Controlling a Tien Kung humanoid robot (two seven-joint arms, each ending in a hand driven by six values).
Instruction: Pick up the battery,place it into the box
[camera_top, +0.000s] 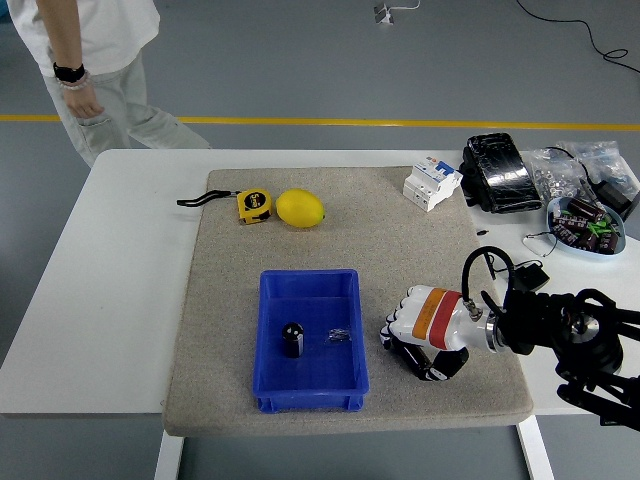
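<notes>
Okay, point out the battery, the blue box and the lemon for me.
battery (292, 339), head view, on its dark body, inside the box.
blue box (309, 279), head view, on its far rim.
lemon (299, 208), head view, on the middle of its yellow skin.

The person (85, 70) is cut off by the top-left edge; the small object (339, 336) beside the battery (292, 339) cannot be identified.

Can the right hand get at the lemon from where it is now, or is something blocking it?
Probably yes. The right hand sits on the mat just right of the blue box, and the lemon lies farther up the mat beside the tape measure. Bare mat lies between them; whether the arm stretches that far is uncertain.
</notes>
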